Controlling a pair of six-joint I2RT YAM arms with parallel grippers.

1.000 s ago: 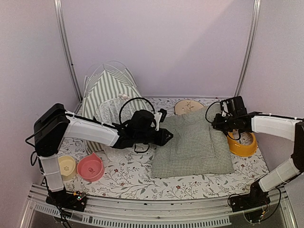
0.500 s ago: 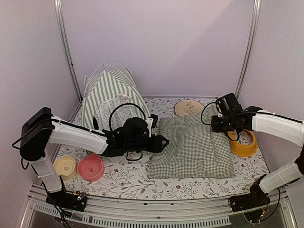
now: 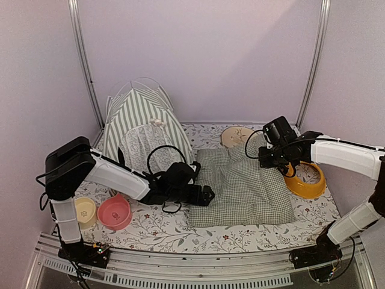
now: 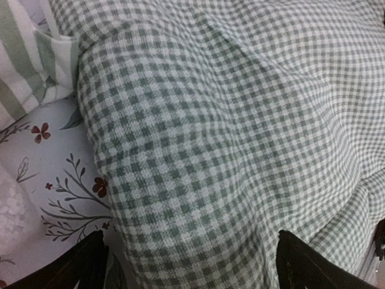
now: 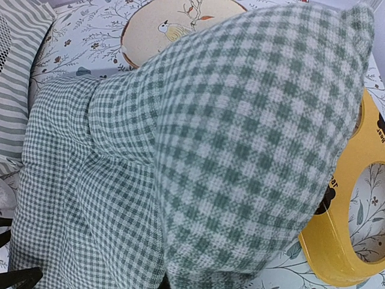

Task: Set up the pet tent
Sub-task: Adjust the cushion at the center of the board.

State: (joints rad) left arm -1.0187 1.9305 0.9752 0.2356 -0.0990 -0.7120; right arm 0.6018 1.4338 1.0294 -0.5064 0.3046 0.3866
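The pet tent (image 3: 141, 120) stands upright at the back left, striped green and white, its lace curtain facing forward; its striped edge also shows in the wrist views (image 4: 24, 66) (image 5: 18, 72). A gingham cushion (image 3: 240, 186) lies mid-table to its right. My left gripper (image 3: 207, 195) is open at the cushion's left edge, and the checked fabric (image 4: 198, 150) bulges between its spread fingertips (image 4: 84, 265). My right gripper (image 3: 264, 158) is shut on the cushion's back right corner (image 5: 252, 132), which is lifted and hides the fingers in the right wrist view.
A pink bowl (image 3: 114, 212) and a pale yellow bowl (image 3: 84, 211) sit at the front left. An orange bowl (image 3: 307, 180) (image 5: 349, 241) lies under the right arm. A round wooden board (image 3: 237, 135) (image 5: 180, 24) with a bird print lies behind the cushion.
My left gripper has opened and let go of the cushion's left edge, dropping nearer the front. My right gripper has carried the lifted cushion corner leftward.
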